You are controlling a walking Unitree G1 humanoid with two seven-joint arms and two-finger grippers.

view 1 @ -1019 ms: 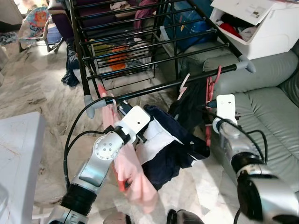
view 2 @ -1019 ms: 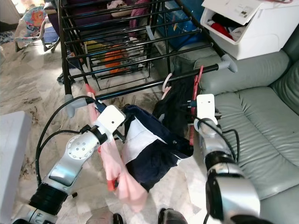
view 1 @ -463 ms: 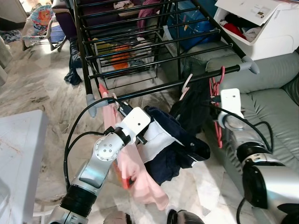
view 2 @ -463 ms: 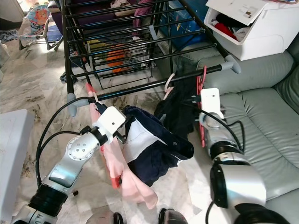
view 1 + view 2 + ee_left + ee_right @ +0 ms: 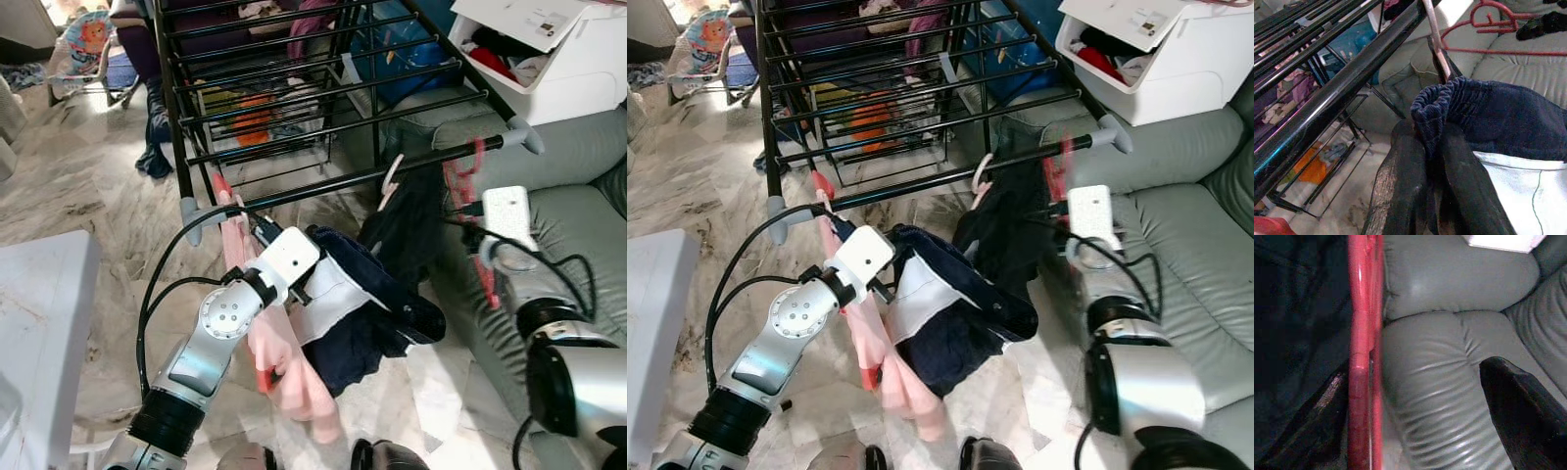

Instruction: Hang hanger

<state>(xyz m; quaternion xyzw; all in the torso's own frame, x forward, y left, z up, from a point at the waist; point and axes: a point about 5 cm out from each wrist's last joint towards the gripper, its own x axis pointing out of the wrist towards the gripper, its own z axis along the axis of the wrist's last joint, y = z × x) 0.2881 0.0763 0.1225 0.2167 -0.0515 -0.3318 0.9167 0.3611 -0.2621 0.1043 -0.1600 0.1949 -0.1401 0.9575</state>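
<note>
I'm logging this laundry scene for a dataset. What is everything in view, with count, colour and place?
Drying rack: one, black, ahead.
Navy garment: one, navy and white, hanging from the left gripper.
Pink garment: one, pink, at the rail's left end.
Red hanger: one, on the rail's right end.
Sofa: one, grey-green, right.
Storage box: one, white, on the sofa.
Left gripper: white and black, clamping the navy garment.
Right gripper: white and black, jaws apart around the red hanger.

A glossy red plastic hanger [image 5: 1362,357] lies against smooth, faintly creased grey-green leather sofa [image 5: 1449,372]. Beside the sofa, a shiny black metal drying rack [image 5: 294,108]; ribbed navy cloth garment [image 5: 1498,117], probably corduroy, looks matt.
</note>
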